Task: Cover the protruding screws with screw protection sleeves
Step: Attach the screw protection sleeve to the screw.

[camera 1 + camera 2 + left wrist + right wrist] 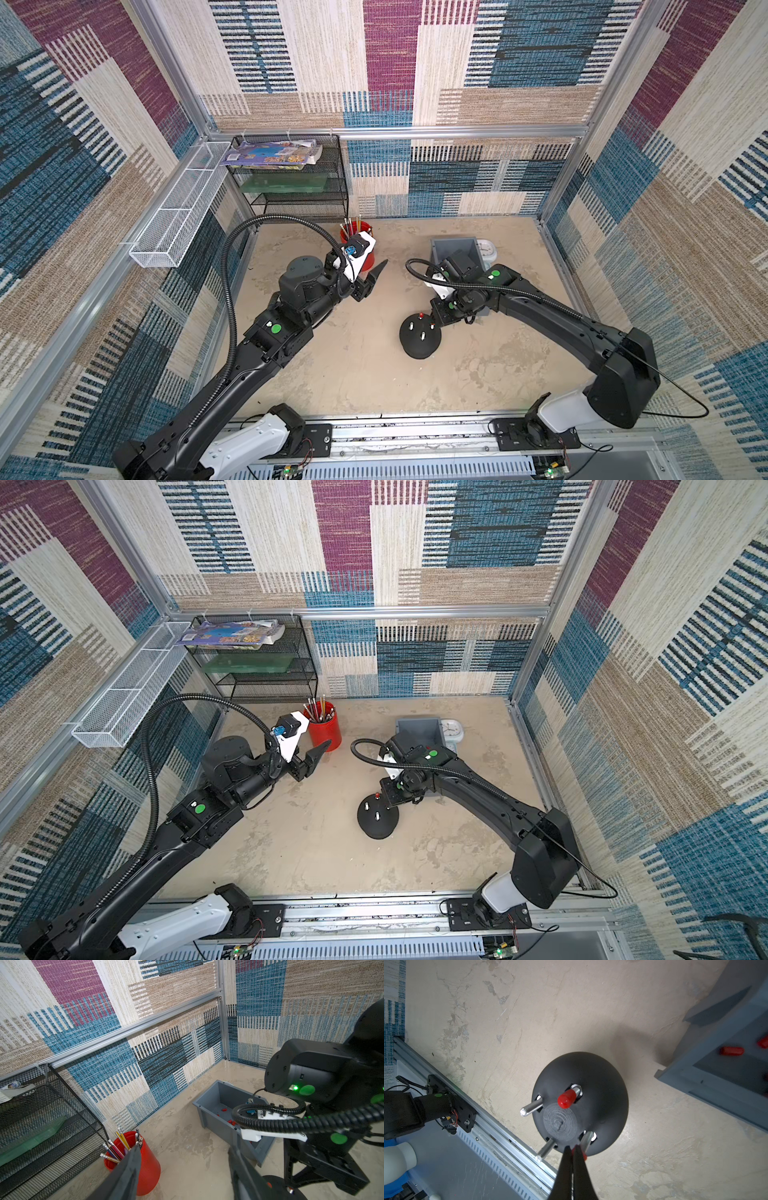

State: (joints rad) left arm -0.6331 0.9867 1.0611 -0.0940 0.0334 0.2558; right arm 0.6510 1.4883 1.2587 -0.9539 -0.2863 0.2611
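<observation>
A black dome (417, 347) (376, 827) (602, 1084) stands mid-table with the protruding screws rising from it. One screw wears a red sleeve (566, 1098) (421, 316). Two screws (530, 1108) (546, 1149) are bare. My right gripper (572, 1148) is shut on another red sleeve (584, 1156), held at the tip of the fourth screw (587, 1139). More screw protection sleeves (230, 1122) (732, 1051) lie in the grey bin (209, 1120) (453, 247). My left gripper (185, 1153) (372, 266) hovers open and empty beside the red cup.
A red cup (353, 232) (328, 733) (148, 1165) of pencils stands at the back, close to my left fingers. A white clock (484, 249) sits to the right of the bin. A black mesh rack (291, 183) and a white wire basket (183, 208) line the back left.
</observation>
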